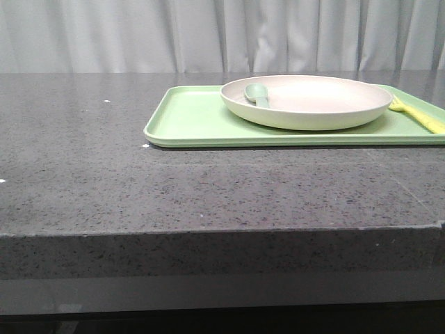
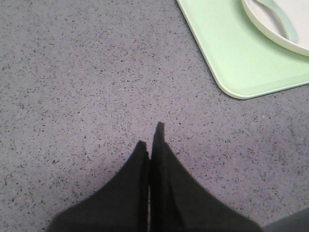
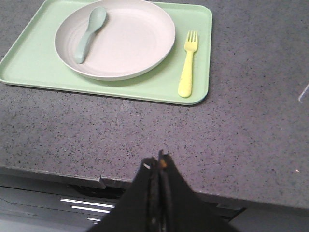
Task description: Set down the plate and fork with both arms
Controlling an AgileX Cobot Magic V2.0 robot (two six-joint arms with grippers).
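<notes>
The cream plate sits on the light green tray; it also shows in the right wrist view and partly in the left wrist view. The pale yellow fork lies on the tray to the right of the plate, seen at the front view's right edge. My left gripper is shut and empty over bare table, left of the tray. My right gripper is shut and empty above the table's front edge, apart from the tray. Neither gripper shows in the front view.
A sage-green spoon lies in the plate's left part, also seen in the front view. The dark speckled tabletop spreads left of and in front of the tray. A grey curtain hangs behind the table.
</notes>
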